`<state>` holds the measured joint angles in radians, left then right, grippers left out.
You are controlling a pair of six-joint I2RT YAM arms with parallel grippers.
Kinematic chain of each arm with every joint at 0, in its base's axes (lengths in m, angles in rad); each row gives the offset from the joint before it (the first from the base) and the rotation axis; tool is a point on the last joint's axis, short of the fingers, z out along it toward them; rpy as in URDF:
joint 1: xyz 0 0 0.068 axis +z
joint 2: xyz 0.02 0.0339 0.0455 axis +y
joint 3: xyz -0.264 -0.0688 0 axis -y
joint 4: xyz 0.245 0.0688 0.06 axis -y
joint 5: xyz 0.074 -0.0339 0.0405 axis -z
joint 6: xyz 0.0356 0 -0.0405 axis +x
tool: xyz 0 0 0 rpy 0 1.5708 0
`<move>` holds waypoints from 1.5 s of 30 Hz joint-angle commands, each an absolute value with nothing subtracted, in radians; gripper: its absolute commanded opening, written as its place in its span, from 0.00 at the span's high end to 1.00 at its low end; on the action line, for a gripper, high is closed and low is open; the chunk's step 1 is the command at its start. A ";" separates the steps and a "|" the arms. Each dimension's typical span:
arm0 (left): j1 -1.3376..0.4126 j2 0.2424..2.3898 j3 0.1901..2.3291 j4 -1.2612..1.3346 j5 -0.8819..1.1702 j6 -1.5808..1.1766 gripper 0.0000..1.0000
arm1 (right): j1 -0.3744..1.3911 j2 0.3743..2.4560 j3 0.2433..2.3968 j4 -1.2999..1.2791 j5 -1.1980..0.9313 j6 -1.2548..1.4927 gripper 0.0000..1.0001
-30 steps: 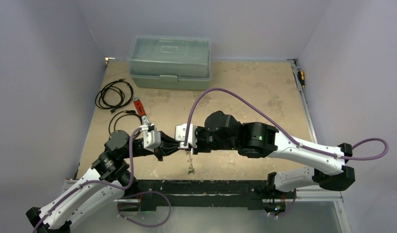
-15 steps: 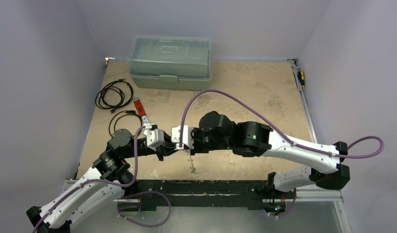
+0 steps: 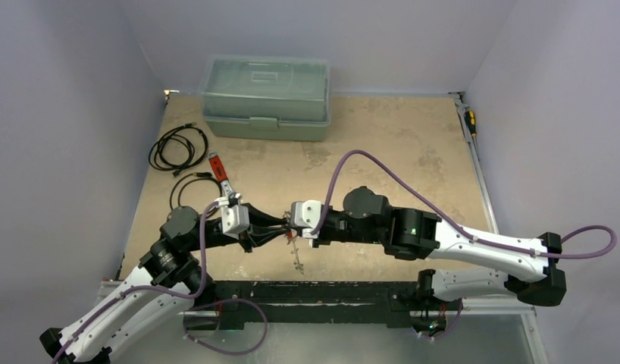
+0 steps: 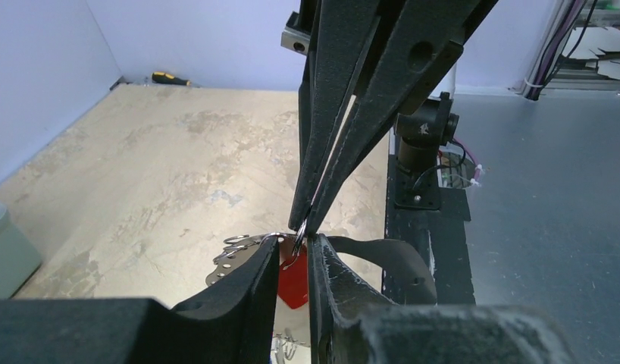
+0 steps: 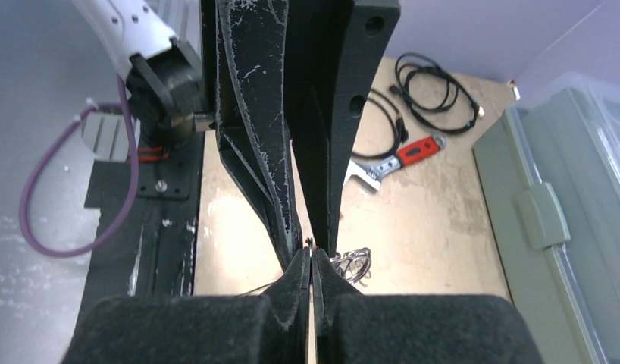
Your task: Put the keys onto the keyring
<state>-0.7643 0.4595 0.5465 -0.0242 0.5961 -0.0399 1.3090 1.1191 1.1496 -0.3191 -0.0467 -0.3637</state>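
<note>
My left gripper (image 3: 274, 230) and right gripper (image 3: 286, 230) meet tip to tip above the table's near edge. In the left wrist view the left gripper (image 4: 293, 246) is slightly open around a red-headed key (image 4: 293, 279). The right gripper (image 4: 301, 225) comes down from above, pinched shut on the thin wire of the keyring (image 4: 270, 235). Silver perforated metal pieces (image 4: 230, 262) hang beside the left finger. In the right wrist view the right gripper (image 5: 310, 254) is shut on the wire, and a cluster of small rings (image 5: 352, 262) hangs just beyond. More keys (image 3: 295, 258) dangle below the grippers.
A red-handled wrench (image 3: 218, 171) and coiled black cables (image 3: 178, 148) lie at the left. A grey-green toolbox (image 3: 265, 97) stands at the back. A screwdriver (image 3: 470, 121) lies along the right edge. The black mounting rail (image 3: 330, 292) runs under the hanging keys.
The right gripper has turned a little and the left gripper has stayed in place. The two grippers stay joined, with the keys still hanging below.
</note>
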 commanded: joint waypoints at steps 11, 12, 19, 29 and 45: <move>-0.766 0.434 0.602 0.069 0.565 -0.022 0.81 | 1.316 1.021 1.016 -0.003 -0.141 -0.254 1.00; -0.766 0.433 0.602 0.070 0.566 -0.022 0.84 | 1.316 1.022 1.015 0.015 -0.142 -0.252 1.00; -0.767 0.427 0.607 0.064 0.571 -0.017 1.00 | 1.316 1.023 1.017 0.009 -0.134 -0.250 1.00; -0.766 0.424 0.614 0.051 0.549 -0.008 1.00 | 1.316 1.046 1.160 -0.269 -0.005 -0.313 0.55; -0.766 0.471 0.614 0.054 0.595 -0.021 1.00 | 1.315 1.232 1.446 -0.624 0.014 -0.424 0.61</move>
<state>-0.7662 0.4732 0.5671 0.0006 0.5774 -0.0227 1.3106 1.2297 1.3933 -0.5610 -0.0158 -0.3874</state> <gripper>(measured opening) 0.012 0.396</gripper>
